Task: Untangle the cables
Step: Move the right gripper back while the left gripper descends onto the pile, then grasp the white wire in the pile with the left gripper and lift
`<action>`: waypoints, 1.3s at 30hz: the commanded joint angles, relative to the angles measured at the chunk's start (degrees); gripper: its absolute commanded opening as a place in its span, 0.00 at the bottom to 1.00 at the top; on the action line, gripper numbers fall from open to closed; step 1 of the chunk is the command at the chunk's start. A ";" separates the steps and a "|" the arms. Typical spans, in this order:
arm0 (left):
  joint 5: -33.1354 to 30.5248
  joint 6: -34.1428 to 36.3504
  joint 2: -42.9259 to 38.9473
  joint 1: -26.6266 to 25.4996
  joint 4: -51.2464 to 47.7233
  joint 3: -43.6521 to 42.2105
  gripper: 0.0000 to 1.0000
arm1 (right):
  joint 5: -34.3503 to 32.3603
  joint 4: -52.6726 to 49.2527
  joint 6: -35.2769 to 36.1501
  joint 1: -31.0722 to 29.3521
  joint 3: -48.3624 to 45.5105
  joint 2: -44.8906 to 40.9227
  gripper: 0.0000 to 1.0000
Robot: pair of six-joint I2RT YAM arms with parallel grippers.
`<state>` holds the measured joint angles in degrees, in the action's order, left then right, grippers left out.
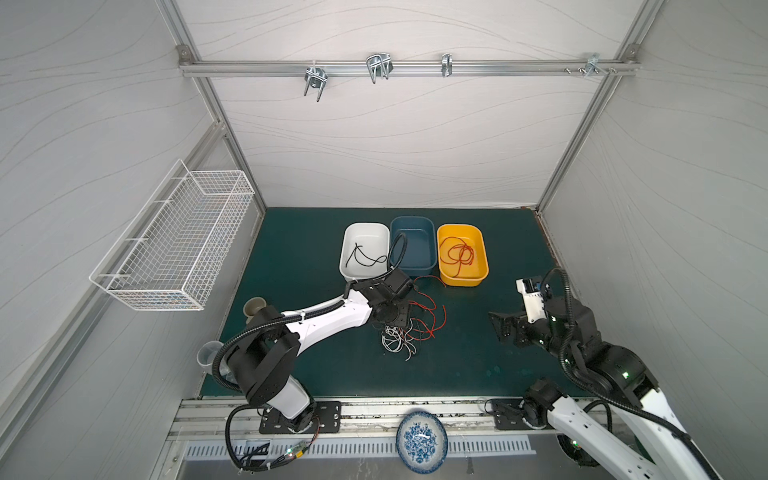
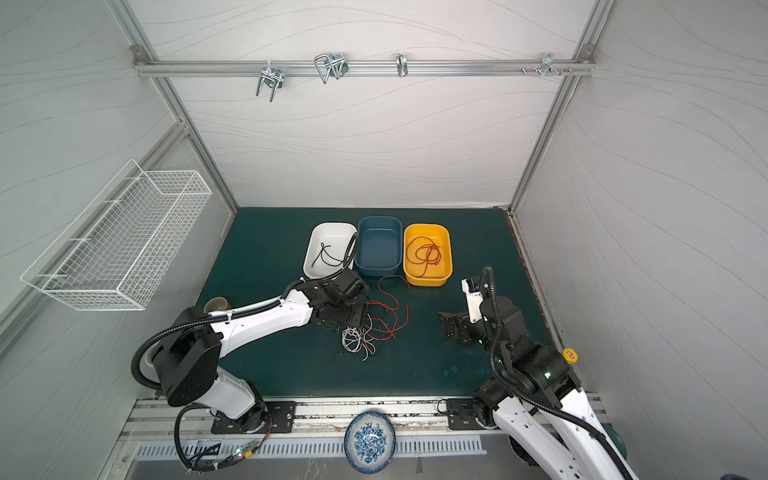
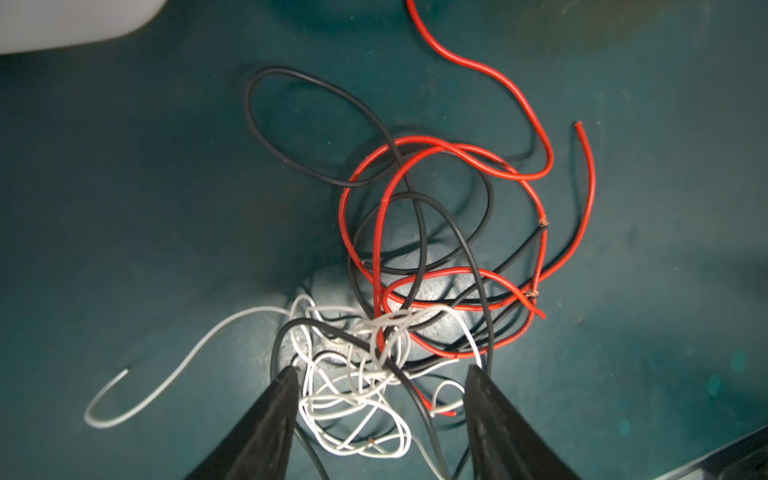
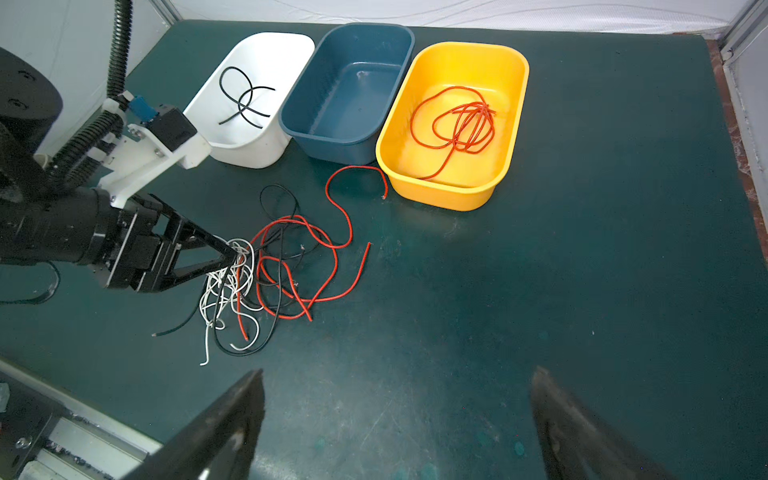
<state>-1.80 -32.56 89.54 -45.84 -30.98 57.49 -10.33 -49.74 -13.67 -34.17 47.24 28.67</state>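
The left gripper (image 3: 382,370), jaws parted, straddled white strands of the cables (image 1: 409,328), tangled mid-bench (image 1: 457,365). The tangle's long axis ran 7 to 1 o'clock, and one red end pointed toward the yellow tray (image 1: 461,227). The right gripper (image 4: 397,374) hung released at 3 o'clock.

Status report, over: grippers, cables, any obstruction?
Left gripper open astride white cables. Right gripper open, empty. Red, black, white tangle on mat. Nothing in the way.
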 commanded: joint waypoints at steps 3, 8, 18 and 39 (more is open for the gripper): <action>0.39 0.39 2.60 -0.13 3.34 2.18 0.55 | 0.09 3.22 0.27 -0.60 -1.28 -3.26 0.99; 0.24 0.34 3.48 -0.20 3.71 2.45 0.46 | -1.70 2.72 0.05 -1.85 -1.28 -4.54 0.99; -0.30 1.09 4.02 -0.13 3.56 2.80 0.25 | -1.43 3.23 0.33 -1.87 -1.72 -5.28 0.99; -2.10 1.51 -2.60 -0.15 -2.72 6.05 0.00 | -1.20 3.32 0.43 -1.94 -1.88 -5.92 0.99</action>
<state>-2.31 -30.85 90.85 -45.87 -31.07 59.70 -11.33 -47.42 -13.65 -35.68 45.65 23.46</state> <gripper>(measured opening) 0.047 0.989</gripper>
